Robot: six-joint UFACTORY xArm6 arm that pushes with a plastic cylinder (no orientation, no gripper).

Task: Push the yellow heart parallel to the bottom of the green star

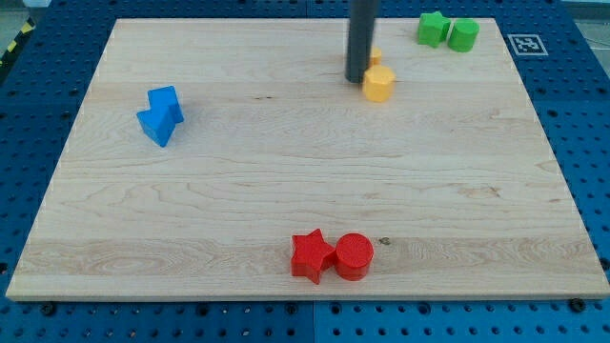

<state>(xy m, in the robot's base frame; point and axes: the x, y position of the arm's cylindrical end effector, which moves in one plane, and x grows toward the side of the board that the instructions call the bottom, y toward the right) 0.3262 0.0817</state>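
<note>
My tip rests on the board near the view's top centre. A yellow block lies just to the right of the tip, touching it or nearly so; its shape is hard to make out. A second yellow block peeks out from behind the rod, just above the first, mostly hidden. The green star sits at the view's top right, with a green cylinder touching its right side. The yellow blocks lie left of and below the green star.
Two blue blocks touch each other at the view's left. A red star and a red cylinder sit side by side near the view's bottom edge. The wooden board lies on a blue pegboard.
</note>
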